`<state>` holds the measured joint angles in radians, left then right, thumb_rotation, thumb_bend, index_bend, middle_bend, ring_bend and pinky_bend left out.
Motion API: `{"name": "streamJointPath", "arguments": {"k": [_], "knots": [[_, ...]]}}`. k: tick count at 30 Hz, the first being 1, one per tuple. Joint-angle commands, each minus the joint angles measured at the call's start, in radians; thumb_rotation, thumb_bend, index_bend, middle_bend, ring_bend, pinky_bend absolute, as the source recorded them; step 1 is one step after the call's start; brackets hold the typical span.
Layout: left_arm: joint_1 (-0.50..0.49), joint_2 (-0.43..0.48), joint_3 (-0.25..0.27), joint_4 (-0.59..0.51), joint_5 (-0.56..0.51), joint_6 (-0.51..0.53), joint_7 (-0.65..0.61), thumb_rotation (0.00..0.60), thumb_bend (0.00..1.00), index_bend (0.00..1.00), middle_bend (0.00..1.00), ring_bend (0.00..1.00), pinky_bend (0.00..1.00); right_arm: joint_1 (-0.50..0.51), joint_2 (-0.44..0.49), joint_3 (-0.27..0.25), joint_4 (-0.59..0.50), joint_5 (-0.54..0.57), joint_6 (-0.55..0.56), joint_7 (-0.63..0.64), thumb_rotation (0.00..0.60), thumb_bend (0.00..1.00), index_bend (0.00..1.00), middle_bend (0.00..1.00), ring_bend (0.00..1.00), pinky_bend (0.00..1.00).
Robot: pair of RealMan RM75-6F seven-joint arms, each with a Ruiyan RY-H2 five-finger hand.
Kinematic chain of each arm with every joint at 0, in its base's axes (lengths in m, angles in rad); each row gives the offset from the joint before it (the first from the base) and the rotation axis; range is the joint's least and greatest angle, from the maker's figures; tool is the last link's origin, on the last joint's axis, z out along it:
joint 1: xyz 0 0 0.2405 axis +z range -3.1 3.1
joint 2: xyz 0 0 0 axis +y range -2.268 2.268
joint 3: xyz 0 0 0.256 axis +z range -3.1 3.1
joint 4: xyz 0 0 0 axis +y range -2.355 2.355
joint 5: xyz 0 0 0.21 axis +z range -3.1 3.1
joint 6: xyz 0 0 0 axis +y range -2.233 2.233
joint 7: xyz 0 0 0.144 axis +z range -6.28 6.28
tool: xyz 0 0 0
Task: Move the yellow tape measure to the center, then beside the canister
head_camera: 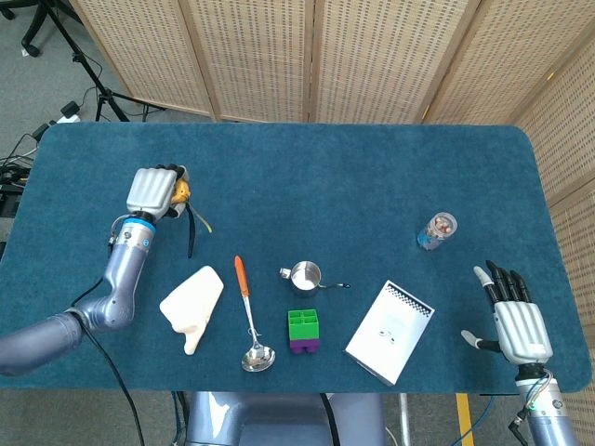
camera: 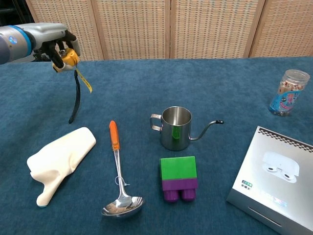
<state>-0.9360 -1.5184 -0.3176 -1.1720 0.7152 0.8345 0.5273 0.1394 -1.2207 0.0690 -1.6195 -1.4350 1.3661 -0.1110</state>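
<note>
My left hand [head_camera: 152, 192] [camera: 55, 41] grips the yellow tape measure [head_camera: 179, 192] [camera: 68, 58] above the left part of the blue table. A black strap [camera: 75, 100] and a short yellow tape end [camera: 83, 81] dangle from it; the strap's tip touches the cloth. The clear canister [head_camera: 437, 230] [camera: 287, 91] with a colourful label stands upright at the right. My right hand [head_camera: 516, 318] hovers open near the front right edge, holding nothing, and shows only in the head view.
In a row along the front lie a cream glove [head_camera: 193, 307], an orange-handled ladle [head_camera: 247, 315], a small steel pitcher [head_camera: 305, 276], a green and purple block [head_camera: 304, 331] and a white box [head_camera: 390, 330]. Wicker screens stand behind the table.
</note>
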Motion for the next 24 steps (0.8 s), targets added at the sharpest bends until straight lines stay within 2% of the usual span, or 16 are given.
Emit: {"name": "streamJointPath", "arguments": {"k": [1, 7, 13, 24], "knots": [[-0.047, -0.045, -0.023, 0.037, -0.021, -0.014, 0.015, 0.6, 0.45, 0.85, 0.47, 0.49, 0.48, 0.001, 0.001, 0.005, 0.004, 0.008, -0.002, 0.009, 0.6, 0.03, 0.0, 0.0, 0.0, 0.0], [-0.138, -0.14, -0.053, 0.122, -0.045, -0.037, 0.036, 0.6, 0.45, 0.85, 0.47, 0.49, 0.48, -0.002, 0.011, 0.011, 0.007, 0.011, 0.007, 0.031, 0.6, 0.03, 0.0, 0.0, 0.0, 0.0], [-0.235, -0.252, -0.076, 0.241, -0.092, -0.09, 0.058, 0.6, 0.45, 0.85, 0.47, 0.49, 0.48, -0.012, 0.025, 0.005, -0.005, -0.029, 0.046, 0.048, 0.6, 0.03, 0.0, 0.0, 0.0, 0.0], [-0.334, -0.407, -0.061, 0.4, -0.139, -0.182, 0.092, 0.6, 0.45, 0.85, 0.47, 0.49, 0.48, -0.017, 0.034, 0.005, -0.007, -0.046, 0.065, 0.075, 0.6, 0.03, 0.0, 0.0, 0.0, 0.0]]}}
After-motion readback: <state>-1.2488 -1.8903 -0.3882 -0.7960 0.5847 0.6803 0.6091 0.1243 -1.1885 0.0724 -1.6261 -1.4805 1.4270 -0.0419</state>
